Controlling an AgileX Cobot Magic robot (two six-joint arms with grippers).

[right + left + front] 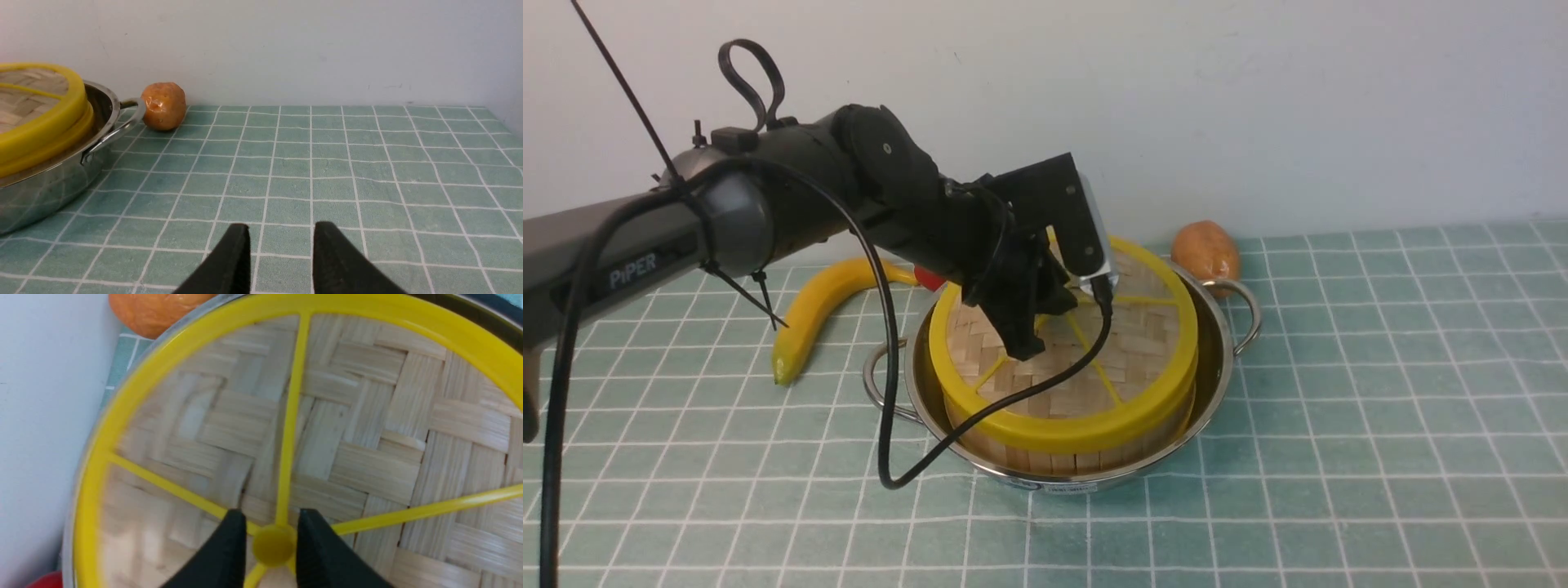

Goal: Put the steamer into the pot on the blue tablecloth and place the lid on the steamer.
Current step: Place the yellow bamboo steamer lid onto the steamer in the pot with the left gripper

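The lid [1086, 359] is a flat disc of woven pale bamboo strips with a thick, smooth yellow rim and thin yellow spokes. Its round hub sits between the left gripper [272, 513]'s black tapered jaws, which stand slightly parted on either side of it. Under the lid is the slatted steamer [1029, 457], seated in the shiny steel pot [1217, 351] with looped handles. The right gripper [282, 226] hangs open and empty over the blue tablecloth [1339, 408], a soft cloth with a white grid that runs to a plain pale wall [1258, 98].
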